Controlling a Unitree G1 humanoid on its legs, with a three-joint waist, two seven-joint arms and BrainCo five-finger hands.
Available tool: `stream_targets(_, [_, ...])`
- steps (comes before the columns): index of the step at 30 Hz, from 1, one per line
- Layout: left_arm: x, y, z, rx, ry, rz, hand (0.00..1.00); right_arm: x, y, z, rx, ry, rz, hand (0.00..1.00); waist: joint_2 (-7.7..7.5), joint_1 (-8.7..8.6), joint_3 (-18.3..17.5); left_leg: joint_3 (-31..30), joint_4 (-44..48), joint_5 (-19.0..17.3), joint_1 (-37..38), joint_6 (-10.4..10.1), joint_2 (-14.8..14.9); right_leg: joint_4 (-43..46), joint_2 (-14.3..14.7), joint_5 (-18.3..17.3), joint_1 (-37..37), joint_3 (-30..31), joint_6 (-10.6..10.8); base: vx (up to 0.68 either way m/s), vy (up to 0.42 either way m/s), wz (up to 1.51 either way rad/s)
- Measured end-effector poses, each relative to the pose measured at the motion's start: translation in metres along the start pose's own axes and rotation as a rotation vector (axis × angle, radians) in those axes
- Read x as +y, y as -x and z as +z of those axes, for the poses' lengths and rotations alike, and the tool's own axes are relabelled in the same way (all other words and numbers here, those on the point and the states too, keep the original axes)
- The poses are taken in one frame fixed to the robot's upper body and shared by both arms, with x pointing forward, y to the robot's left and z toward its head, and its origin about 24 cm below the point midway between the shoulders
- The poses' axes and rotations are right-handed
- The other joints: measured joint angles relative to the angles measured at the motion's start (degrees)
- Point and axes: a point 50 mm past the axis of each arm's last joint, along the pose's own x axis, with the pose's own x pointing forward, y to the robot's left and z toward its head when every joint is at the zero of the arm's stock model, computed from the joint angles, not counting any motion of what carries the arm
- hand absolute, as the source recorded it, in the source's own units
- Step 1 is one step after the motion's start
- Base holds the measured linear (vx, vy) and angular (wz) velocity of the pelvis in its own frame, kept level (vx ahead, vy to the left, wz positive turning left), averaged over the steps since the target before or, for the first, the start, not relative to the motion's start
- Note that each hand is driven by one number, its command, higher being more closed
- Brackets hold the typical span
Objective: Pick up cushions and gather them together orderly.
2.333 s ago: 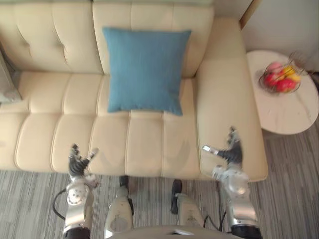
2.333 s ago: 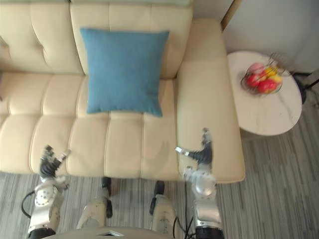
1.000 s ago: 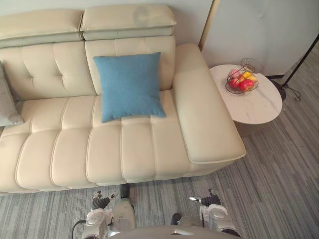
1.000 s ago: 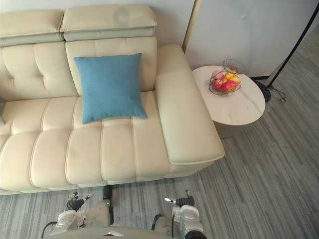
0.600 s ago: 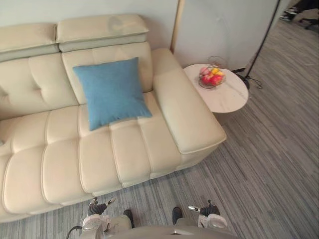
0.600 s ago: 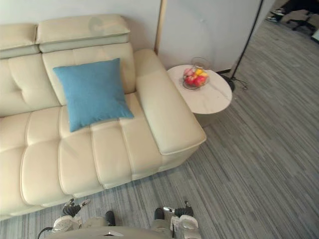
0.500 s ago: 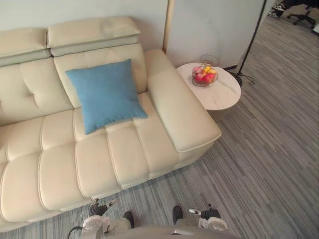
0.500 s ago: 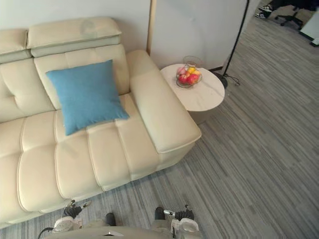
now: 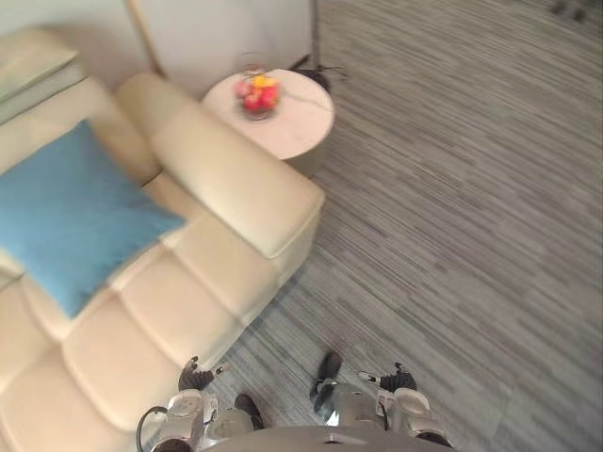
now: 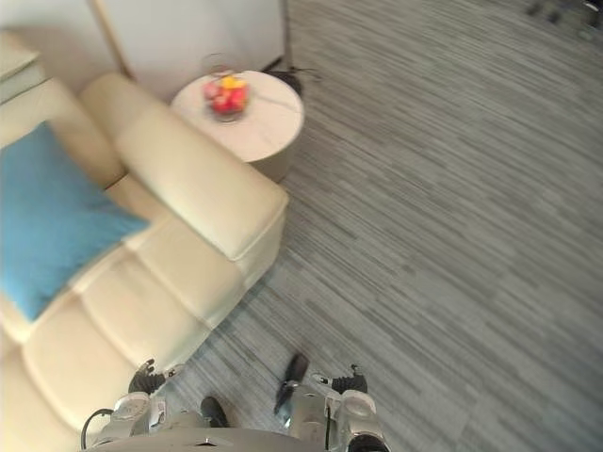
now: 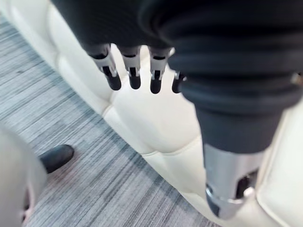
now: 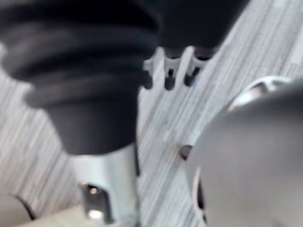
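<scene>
At 9 o'clock in the head views: blue cushion point(image 9: 71, 217) on the cream sofa point(image 9: 226, 179) seat, up against the backrest, neither hand touching it. Sofa armrest runs toward 11 o'clock. Just beside its far end sits a round white tabletop point(image 9: 297, 127) with a fruit bowl point(image 9: 256, 96) on it. Grey striped carpet point(image 9: 452, 217) covers 12 through 5 o'clock. Left hand point(image 9: 193, 377) is low at 7 o'clock by the sofa's front edge, well apart from the cushion. Its wrist view shows fingers point(image 11: 112, 78) straight and apart over the seat edge, holding nothing. Right hand point(image 9: 396, 379) is at 5 o'clock over the carpet, fingers point(image 12: 169, 78) loose and apart, thumb out, empty.
</scene>
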Motion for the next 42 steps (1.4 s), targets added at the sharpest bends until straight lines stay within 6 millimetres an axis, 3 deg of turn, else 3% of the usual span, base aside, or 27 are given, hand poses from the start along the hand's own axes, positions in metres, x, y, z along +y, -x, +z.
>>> stream_targets(1, [0.005,-0.001,0.001,-0.008,-0.012,0.012,0.00,-0.005,0.000,-0.003,0.008,0.007,-0.014,0.00,0.27,-0.06,0.2,0.1,0.1,-0.5,1.0,-0.9,0.7,-2.2,2.7,0.8,-0.1,3.9,2.7,0.03,-0.212,-1.06])
stream_targets(3, [0.001,-0.001,0.002,-0.014,-0.038,-0.002,0.00,-0.008,-0.002,0.001,-0.002,0.006,-0.024,0.00,1.27,-0.48,0.3,0.0,4.0,-2.1,0.4,-1.7,3.1,-2.9,5.1,0.1,-1.6,6.9,2.3,0.07,-0.232,-1.20])
stream_targets(5, [-0.003,-0.001,0.003,-0.021,-0.070,-0.023,0.00,-0.008,-0.002,0.001,-0.001,0.002,-0.024,0.00,0.96,-0.59,0.6,-0.6,13.5,-3.4,-1.7,-0.4,6.8,-3.2,6.7,-0.4,-1.5,8.8,1.6,0.07,-0.179,-0.88])
stream_targets(6, [-0.010,0.001,0.004,-0.027,-0.079,-0.047,0.00,-0.007,-0.001,-0.001,0.005,-0.007,-0.022,0.00,0.96,-0.85,0.9,-4.4,23.8,-3.7,-4.4,1.9,10.4,-4.0,8.7,0.0,-0.2,11.3,1.2,0.05,-0.154,-0.86])
stream_targets(7, [-0.019,0.003,0.002,-0.024,-0.071,-0.068,0.00,-0.009,-0.001,-0.001,0.005,-0.006,-0.026,0.00,1.26,-0.28,1.4,-11.5,29.9,-5.8,-7.4,2.4,10.7,-4.4,10.2,0.0,1.0,14.0,1.2,0.05,-0.123,-1.08])
stream_targets(9, [-0.028,0.007,0.002,-0.040,-0.067,-0.099,0.00,-0.012,-0.003,0.001,0.004,0.000,-0.035,0.00,1.59,1.14,1.7,-22.7,33.6,-9.3,-11.5,0.8,6.7,-6.0,12.4,-0.1,2.4,20.0,0.8,0.03,-0.014,-1.35])
stream_targets(10, [-0.028,0.007,0.004,-0.050,-0.072,-0.103,0.00,-0.012,-0.003,0.000,0.006,0.000,-0.036,0.00,1.45,1.23,1.8,-24.3,33.5,-9.7,-12.5,1.0,5.5,-6.4,12.9,-0.1,2.9,21.2,0.8,0.05,0.019,-1.47])
stream_targets(13, [-0.033,0.010,0.011,-0.085,-0.048,-0.112,0.00,-0.013,-0.002,-0.001,0.006,-0.006,-0.048,0.00,1.69,2.73,3.2,-34.3,28.0,-11.0,-17.4,1.0,-0.7,-6.7,16.0,0.5,4.4,32.1,-0.2,0.04,0.044,-1.58])
stream_targets(14, [-0.034,0.010,0.017,-0.113,-0.040,-0.113,0.00,-0.015,-0.001,-0.005,0.017,-0.013,-0.056,0.00,1.71,3.44,3.2,-39.7,21.1,-10.2,-18.3,0.0,-3.7,-7.5,17.1,0.5,4.1,36.3,-0.1,0.02,0.079,-2.10])
stream_targets(15, [-0.035,0.010,0.016,-0.112,-0.041,-0.115,0.00,-0.016,-0.001,-0.006,0.020,-0.016,-0.060,0.00,2.47,3.80,2.8,-42.9,15.0,-10.0,-18.2,-0.4,-3.9,-9.6,19.1,0.0,4.8,39.9,0.8,0.06,0.067,-2.37])
stream_targets(16, [-0.038,0.012,0.008,-0.084,-0.041,-0.125,0.00,-0.017,0.000,-0.009,0.026,-0.019,-0.063,0.00,4.76,4.60,1.8,-43.7,14.4,-7.5,-18.6,-0.3,-1.8,-6.9,21.5,-0.6,4.5,40.9,0.6,0.12,0.071,-2.17])
stream_targets(17, [-0.032,0.011,0.008,-0.088,-0.055,-0.116,0.00,-0.015,0.001,-0.006,0.017,-0.055,-0.069,0.00,2.84,4.02,1.7,-43.3,18.7,-6.8,-19.0,0.7,-3.4,9.5,19.4,-7.4,1.3,42.6,1.6,0.19,0.075,-1.71])
stream_targets(18, [-0.027,0.007,0.013,-0.093,-0.074,-0.110,0.00,-0.019,0.004,-0.015,0.032,-0.064,-0.080,0.00,1.44,2.86,2.0,-42.2,22.8,-6.8,-19.2,0.9,-3.8,10.5,18.8,-14.6,1.9,45.2,3.5,0.16,0.105,-1.39])
stream_targets(20, [-0.028,0.008,0.011,-0.091,-0.093,-0.118,0.00,-0.022,0.005,-0.019,0.043,-0.074,-0.097,0.00,0.80,2.89,1.1,-38.4,22.2,-8.0,-17.9,1.5,-3.6,12.7,17.5,-16.0,0.4,46.2,4.2,0.15,0.165,-1.27])
stream_targets(21, [-0.030,0.009,0.009,-0.087,-0.116,-0.128,0.00,-0.022,0.006,-0.020,0.045,-0.074,-0.097,0.00,-0.29,1.97,0.8,-35.1,20.3,-8.7,-16.3,2.3,-3.6,14.8,14.9,-16.4,-1.2,44.3,6.7,0.17,0.184,-1.39])
stream_targets(23, [-0.026,0.007,0.012,-0.099,-0.136,-0.121,0.00,-0.020,0.005,-0.020,0.047,-0.075,-0.093,0.00,-2.15,2.12,0.8,-30.2,19.8,-9.0,-15.2,3.2,-3.2,21.0,10.3,-15.4,-5.1,39.1,8.9,0.17,0.136,-1.26])
stream_targets(24, [-0.023,0.006,0.014,-0.105,-0.162,-0.120,0.00,-0.020,0.005,-0.019,0.049,-0.073,-0.092,0.00,-2.08,1.83,1.2,-27.0,19.9,-10.2,-13.6,3.1,-2.4,24.2,5.7,-15.6,-6.7,30.9,7.6,0.18,0.095,-1.20])
stream_targets(27, [-0.017,0.003,0.016,-0.109,-0.172,-0.098,0.00,-0.016,0.001,-0.008,0.028,-0.065,-0.078,0.00,-0.93,1.23,1.9,-21.8,18.0,-10.8,-10.0,2.2,1.6,21.0,3.0,-16.0,-7.0,19.9,6.9,0.21,-0.012,-1.10])
stream_targets(28, [-0.015,0.001,0.018,-0.107,-0.178,-0.086,0.00,-0.011,-0.002,0.002,0.007,-0.056,-0.065,0.00,0.00,0.96,2.5,-20.1,16.1,-10.6,-8.2,1.3,3.5,18.3,3.4,-15.6,-7.5,16.7,7.1,0.27,-0.095,-1.25])
stream_targets(30, [-0.012,-0.001,0.022,-0.117,-0.188,-0.074,0.00,-0.002,-0.004,0.013,-0.018,-0.051,-0.039,0.00,0.58,0.94,2.9,-16.7,11.7,-9.1,-5.5,-1.1,5.1,10.4,4.0,-10.5,-9.8,13.7,7.2,0.35,-0.143,-0.90])
stream_targets(31, [-0.012,-0.002,0.027,-0.128,-0.198,-0.073,0.00,0.001,-0.003,0.012,-0.016,-0.056,-0.033,0.00,-0.15,0.65,2.9,-15.9,9.7,-8.5,-4.5,-2.2,4.4,4.1,4.3,-5.0,-9.9,14.1,7.0,0.37,-0.177,-0.44])
stream_targets(32, [-0.009,-0.004,0.028,-0.133,-0.209,-0.067,0.00,0.001,-0.003,0.012,-0.015,-0.061,-0.034,0.00,-1.25,0.44,2.8,-15.9,8.6,-8.5,-3.1,-2.7,3.8,3.0,3.9,2.4,-9.7,14.3,2.8,0.38,-0.205,-0.36])
stream_targets(33, [-0.015,-0.004,0.028,-0.126,-0.207,-0.082,0.00,-0.003,-0.005,0.019,-0.032,-0.060,-0.046,0.00,0.58,0.36,3.7,-16.1,8.8,-7.7,-2.7,-3.4,5.4,4.7,5.2,0.4,-9.8,14.3,3.0,0.45,-0.275,-0.29])
stream_targets(35, [-0.021,-0.002,0.025,-0.114,-0.205,-0.095,0.00,-0.007,-0.006,0.022,-0.047,-0.065,-0.056,0.00,1.67,-0.24,4.3,-18.0,13.5,-7.1,-4.1,-3.4,7.1,5.8,6.4,-2.5,-9.8,14.5,2.3,0.33,-0.222,-0.27])
stream_targets(36, [-0.024,-0.001,0.021,-0.103,-0.198,-0.103,0.00,-0.008,-0.007,0.020,-0.040,-0.065,-0.061,0.00,2.46,0.03,4.4,-20.4,22.8,-6.1,-7.7,-1.9,10.0,5.9,8.0,-4.3,-8.3,14.9,1.7,0.24,-0.143,-0.25])
stream_targets(39, [-0.024,0.000,0.017,-0.091,-0.176,-0.102,0.00,-0.012,-0.005,0.012,-0.015,-0.065,-0.073,0.00,2.71,0.54,5.4,-25.9,42.3,-5.8,-13.0,1.2,13.0,4.0,10.6,-6.6,-2.1,15.5,0.5,0.35,-0.141,-0.17])
stream_targets(42, [-0.018,0.000,0.026,-0.127,-0.107,-0.079,0.00,-0.016,-0.003,0.002,0.011,-0.070,-0.086,0.00,2.07,2.07,6.3,-28.8,55.9,-6.8,-18.9,1.9,11.9,2.8,11.6,-9.2,4.4,16.7,0.5,0.30,-0.058,-0.17])
